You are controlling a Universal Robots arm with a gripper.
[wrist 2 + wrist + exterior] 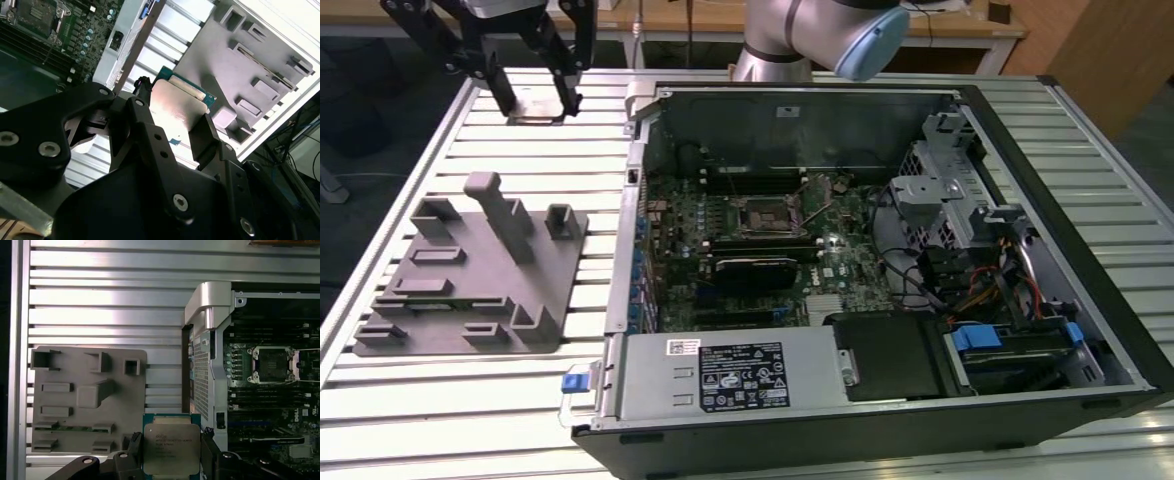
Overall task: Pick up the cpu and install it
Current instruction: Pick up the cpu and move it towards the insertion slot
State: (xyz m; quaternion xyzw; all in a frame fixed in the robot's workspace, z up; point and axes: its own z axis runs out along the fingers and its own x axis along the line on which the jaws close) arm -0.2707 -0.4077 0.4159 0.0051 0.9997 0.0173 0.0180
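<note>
Claw [171,446] clamped on the cpu [171,452] by opposite edges, over slatted table [100,305], near grey fixture [85,395]

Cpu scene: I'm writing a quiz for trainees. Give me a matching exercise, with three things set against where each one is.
Things:
1. cpu
2. fixture
3. socket

Places:
A. on the board inside the case
B. held in the gripper
C. flat on the table, outside the case

Pairs: 1-B, 2-C, 3-A
</note>
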